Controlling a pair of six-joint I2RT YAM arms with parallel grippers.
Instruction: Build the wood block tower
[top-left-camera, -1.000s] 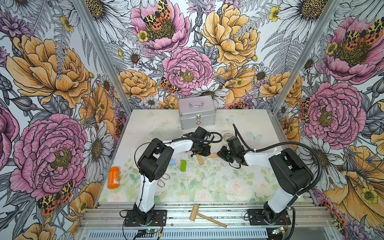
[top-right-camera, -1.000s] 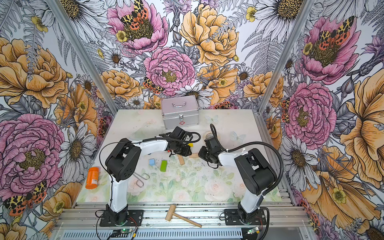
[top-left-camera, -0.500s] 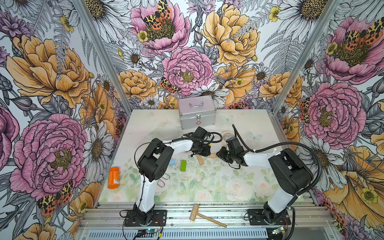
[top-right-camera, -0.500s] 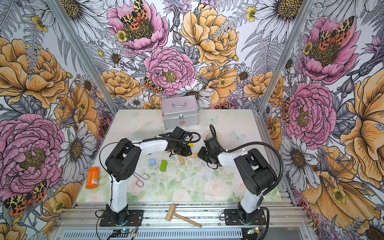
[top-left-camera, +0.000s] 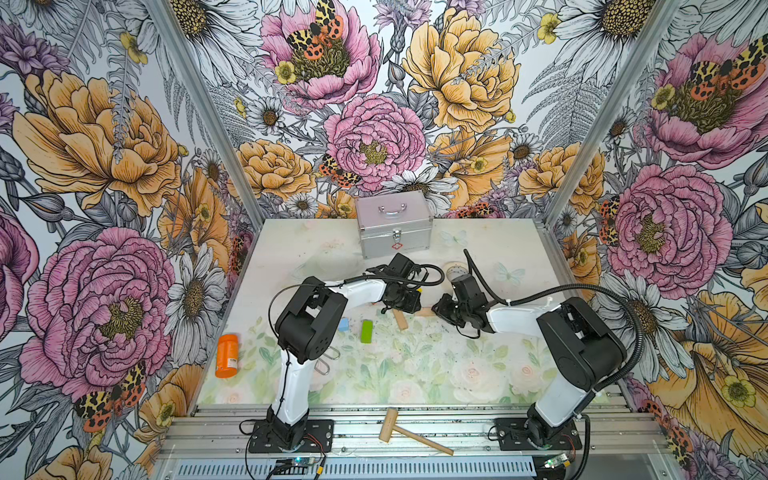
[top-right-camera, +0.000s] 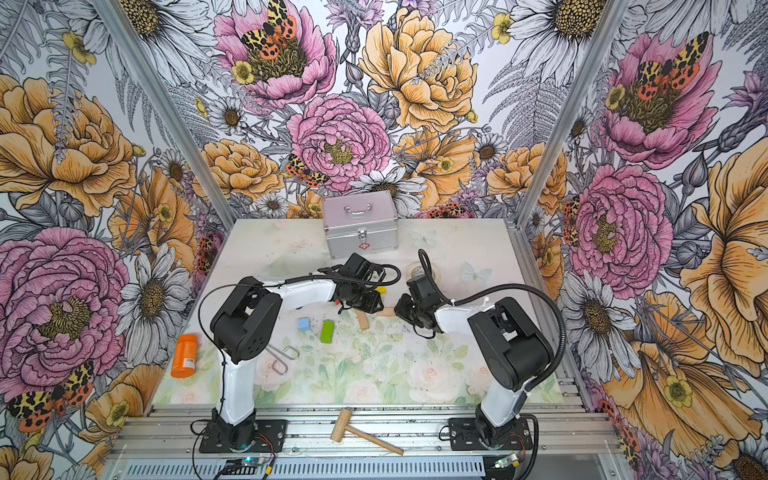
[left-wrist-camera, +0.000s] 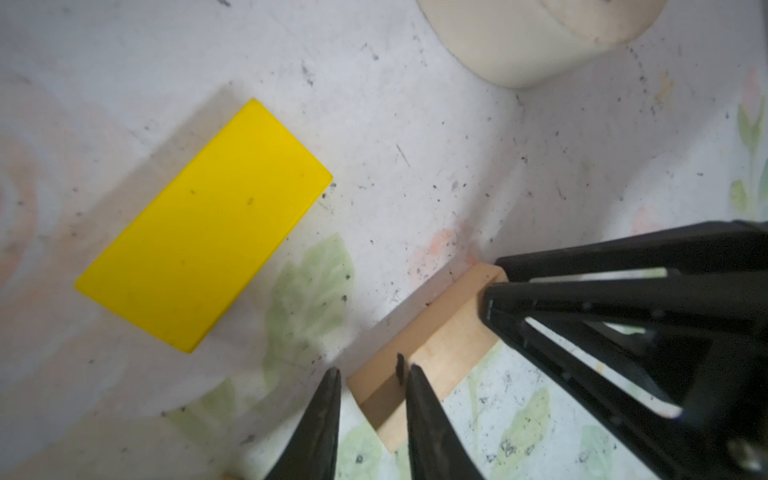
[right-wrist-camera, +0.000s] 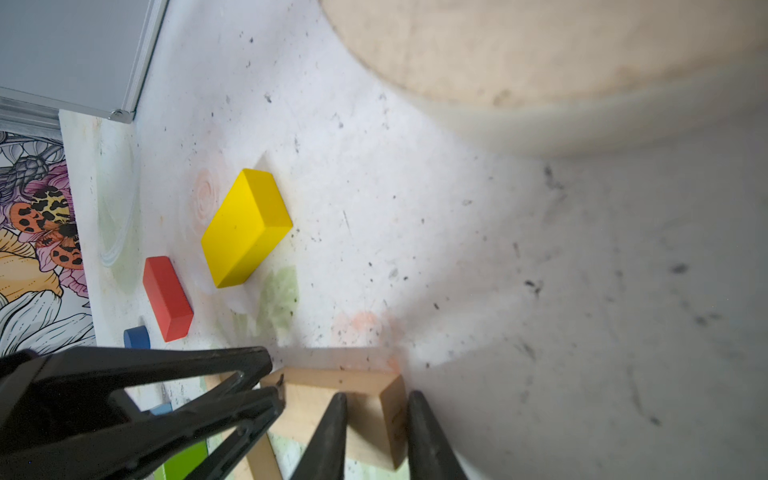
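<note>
A tan bar (top-left-camera: 424, 311) lies flat on the mat between my two grippers. My left gripper (left-wrist-camera: 374, 374) has its fingers a little apart over one end of it. My right gripper (right-wrist-camera: 377, 401) straddles the other end (right-wrist-camera: 392, 415), fingers also apart. A second tan bar (top-left-camera: 400, 319) lies beside it. The yellow bar (left-wrist-camera: 203, 226), red bar (right-wrist-camera: 168, 297) and dark blue cylinder (right-wrist-camera: 137, 337) lie farther back. The green bar (top-left-camera: 366, 331) and light blue cube (top-right-camera: 304, 324) sit left of the tan bars. Every block lies singly; no tower is in view.
A silver case (top-left-camera: 395, 226) stands at the back, a tape roll (top-left-camera: 457, 272) just behind the right gripper. An orange bottle (top-left-camera: 227, 355) and wire clips (top-left-camera: 328, 359) lie at the left. A wooden mallet (top-left-camera: 411, 430) rests on the front rail.
Both grippers stay at the ends of the tan bar with only a slight shift. No block has visibly moved.
</note>
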